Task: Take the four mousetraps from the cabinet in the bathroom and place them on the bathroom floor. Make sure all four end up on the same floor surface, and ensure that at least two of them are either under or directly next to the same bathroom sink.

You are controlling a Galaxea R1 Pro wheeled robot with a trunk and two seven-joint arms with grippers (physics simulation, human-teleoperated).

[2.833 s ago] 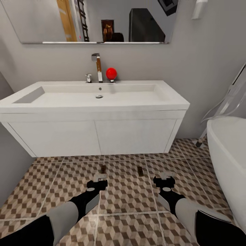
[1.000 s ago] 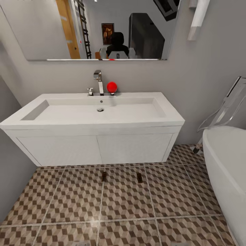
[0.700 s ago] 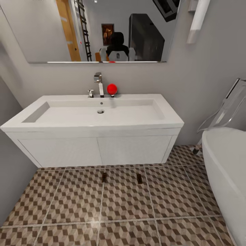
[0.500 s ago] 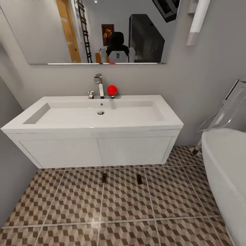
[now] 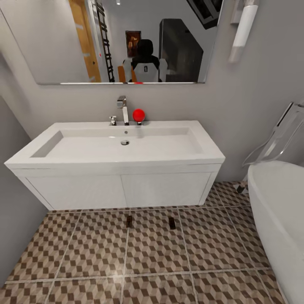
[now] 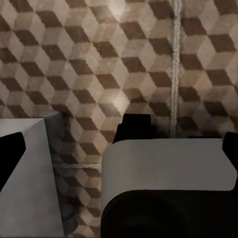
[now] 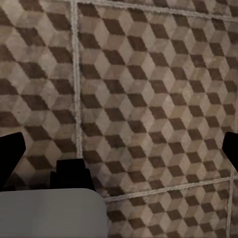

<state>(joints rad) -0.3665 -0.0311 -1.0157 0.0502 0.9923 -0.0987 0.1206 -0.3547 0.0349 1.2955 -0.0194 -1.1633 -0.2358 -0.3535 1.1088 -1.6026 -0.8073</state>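
Two mousetraps lie on the bathroom floor (image 5: 156,253) just in front of the bathroom sink (image 5: 122,145). One mousetrap (image 5: 129,221) is on a grout line and the other (image 5: 172,223) is to its right. Both sit close to the white vanity front (image 5: 122,190). In the left wrist view my left gripper (image 6: 119,158) hangs open above the cube-pattern tiles (image 6: 99,59), with its dark fingertips (image 6: 11,153) at the picture's edges. My right gripper (image 7: 119,153) is open in the same way over the tiles (image 7: 148,99). Nothing is between either pair of fingers. The cabinet is out of view.
A white bathtub (image 5: 278,219) fills the right side. A grey wall (image 5: 17,202) closes the left. On the sink stand a chrome tap (image 5: 122,109) and a red ball (image 5: 138,115), under a mirror (image 5: 126,42). My own grey-white body (image 6: 163,188) crosses the left wrist view.
The head view has drawn back and risen, so the sink sits lower in the picture. Both arms, seen over the floor 2.8 s ago, have left the head view. The two mousetraps stay put.
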